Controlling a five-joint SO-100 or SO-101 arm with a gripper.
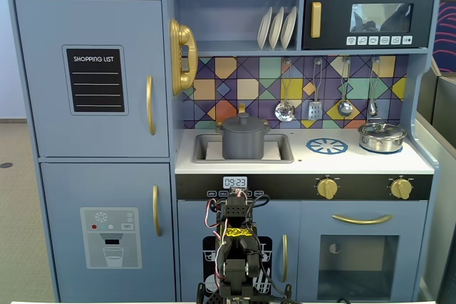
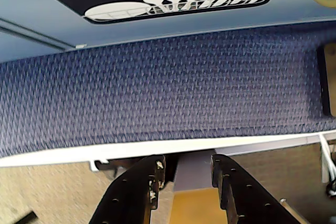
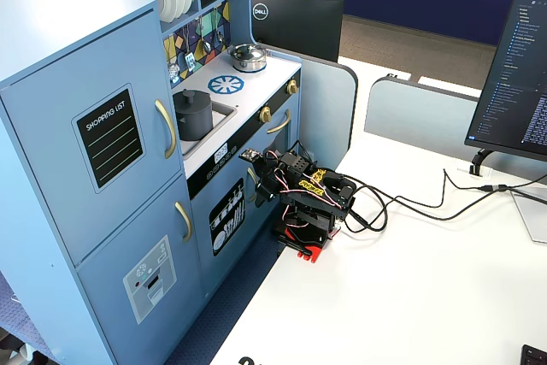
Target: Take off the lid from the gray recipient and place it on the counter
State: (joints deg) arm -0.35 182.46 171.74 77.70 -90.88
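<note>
Blue toy kitchen against a white desk, dark carpet strip between them. Task not started: the lid (image 1: 243, 121) sits on the gray recipient (image 1: 244, 142), knob up, closed flush as far as a fixed view shows. The pot stands in the recessed sink (image 1: 202, 149) at the left of the counter (image 1: 306, 159); in another fixed view it is the same, lid (image 3: 191, 96) on pot (image 3: 194, 116), counter (image 3: 260, 70) white around it.

The arm is folded low on the desk in front of the lower cabinet, well below counter level and well apart from the pot. The gripper (image 2: 185, 178) points at the carpet and cabinet base in the wrist view; fingers (image 2: 147, 180) are spread with a clear gap, nothing between them. In the fixed views the gripper (image 3: 253, 160) is too small to read.

Everything is left: raise arm, reach over the counter edge, pinch the knob, lift, set the lid on bare worktop.

Containers:
- gray recipient: contents hidden by its lid.
- shiny silver pot (image 1: 381, 137) at the right of the counter, own lid on, contents hidden.
- sink: holds only the gray pot.
- burner print (image 1: 327, 147): bare, a likely free spot for the lid.
- upper shelf: white plates (image 1: 276, 28) standing on edge.
</note>
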